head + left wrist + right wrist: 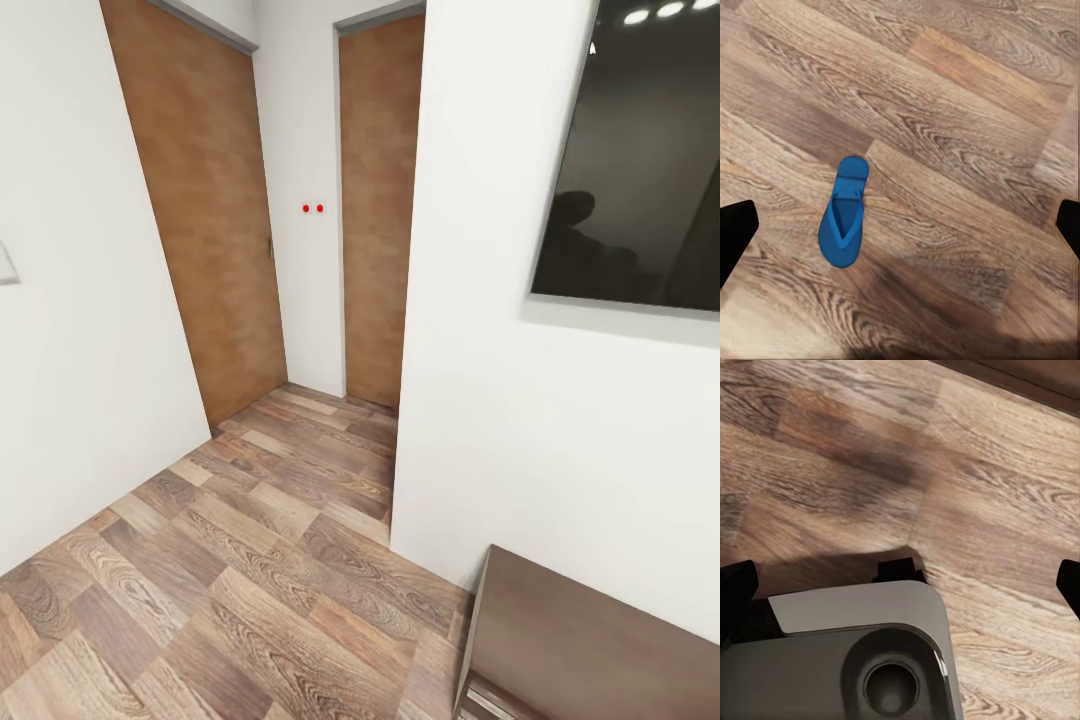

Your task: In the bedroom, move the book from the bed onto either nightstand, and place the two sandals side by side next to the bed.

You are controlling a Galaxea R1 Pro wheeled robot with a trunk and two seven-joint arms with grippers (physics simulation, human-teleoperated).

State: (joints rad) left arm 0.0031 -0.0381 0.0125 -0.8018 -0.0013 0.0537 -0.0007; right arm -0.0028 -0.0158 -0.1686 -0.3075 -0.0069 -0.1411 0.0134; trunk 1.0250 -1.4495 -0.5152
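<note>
One bright blue sandal [842,215] lies flat on the wood-plank floor, seen in the left wrist view. My left gripper [900,232] hangs above the floor just beside it, open, with its dark fingertips [735,232] spread wide and nothing between them. My right gripper [900,581] is open too, its fingertips [736,585] wide apart above bare floor and my own grey base [855,645]. The book, the bed and the nightstand are out of view.
In the head view, a white wall corner [405,400] juts out ahead with a large black screen [640,170] on it. Two wooden doors [200,200] stand at the end of a short passage. A low dark-brown cabinet top [590,640] sits at the lower right.
</note>
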